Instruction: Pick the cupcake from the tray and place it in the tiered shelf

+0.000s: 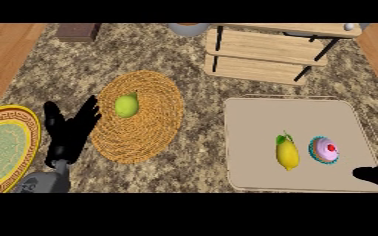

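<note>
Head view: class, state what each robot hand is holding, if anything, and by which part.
Nothing is held. The left robot hand hovers open by the woven mat; the cupcake lies untouched on the tray. The right robot hand barely shows.

No text, label, brand, number or sign can be read anywhere.

cupcake (324,149) on tray (251,130), beside lemon (287,153)
</note>
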Controlling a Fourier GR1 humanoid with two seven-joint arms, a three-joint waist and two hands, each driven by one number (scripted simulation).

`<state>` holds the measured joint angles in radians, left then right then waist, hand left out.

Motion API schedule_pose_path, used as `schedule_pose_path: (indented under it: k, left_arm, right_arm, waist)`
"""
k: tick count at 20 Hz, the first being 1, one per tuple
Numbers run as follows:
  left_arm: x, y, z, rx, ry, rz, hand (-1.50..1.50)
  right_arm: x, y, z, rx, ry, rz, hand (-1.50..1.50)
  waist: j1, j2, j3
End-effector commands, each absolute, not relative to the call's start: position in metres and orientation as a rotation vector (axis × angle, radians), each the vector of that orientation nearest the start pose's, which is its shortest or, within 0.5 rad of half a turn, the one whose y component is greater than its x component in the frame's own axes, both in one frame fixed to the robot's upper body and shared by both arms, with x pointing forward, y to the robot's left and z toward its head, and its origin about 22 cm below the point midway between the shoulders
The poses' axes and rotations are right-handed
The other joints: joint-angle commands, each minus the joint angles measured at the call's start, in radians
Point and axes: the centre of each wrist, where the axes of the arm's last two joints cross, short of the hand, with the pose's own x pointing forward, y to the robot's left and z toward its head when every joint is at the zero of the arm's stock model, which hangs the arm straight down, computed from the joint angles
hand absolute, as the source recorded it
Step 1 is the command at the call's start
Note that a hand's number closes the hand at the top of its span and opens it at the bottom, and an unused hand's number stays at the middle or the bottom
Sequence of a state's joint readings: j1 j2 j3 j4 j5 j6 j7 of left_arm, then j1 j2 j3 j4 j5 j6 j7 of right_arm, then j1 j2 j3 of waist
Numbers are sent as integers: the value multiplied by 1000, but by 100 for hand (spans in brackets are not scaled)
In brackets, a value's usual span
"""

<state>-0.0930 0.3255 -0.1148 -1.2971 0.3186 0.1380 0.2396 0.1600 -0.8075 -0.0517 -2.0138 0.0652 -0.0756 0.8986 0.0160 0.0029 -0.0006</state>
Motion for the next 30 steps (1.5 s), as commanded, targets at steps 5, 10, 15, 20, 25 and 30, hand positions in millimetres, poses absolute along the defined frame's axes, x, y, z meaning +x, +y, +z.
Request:
schedule_pose_path:
  k: [5,10,15,20,25,30]
  left_arm:
    - [249,313,-18,82,-1102,31,0]
    - [241,282,-40,104,-1126,41,0]
    - [225,294,-21,77,-1111,48,0]
    - [253,293,-19,89,-1097,46,0]
    - [252,281,-20,91,-1108,54,0]
    - [265,294,-37,74,-1110,58,0]
  right_arm:
    - [216,-314,147,-833,-819,413,-150]
    - [217,-294,107,-862,-760,401,-150]
    - [220,-299,113,-922,-714,427,-150]
    - [222,-282,89,-925,-727,413,-150]
    - [221,-295,80,-951,-688,428,-150]
    - [243,-288,48,-995,-657,443,-150]
  waist:
    - [-13,-3,0]
    - [-14,-3,0]
    - [-11,-4,1]
    - [-16,-3,1]
    - [-17,-4,1]
    - [-18,-1,0]
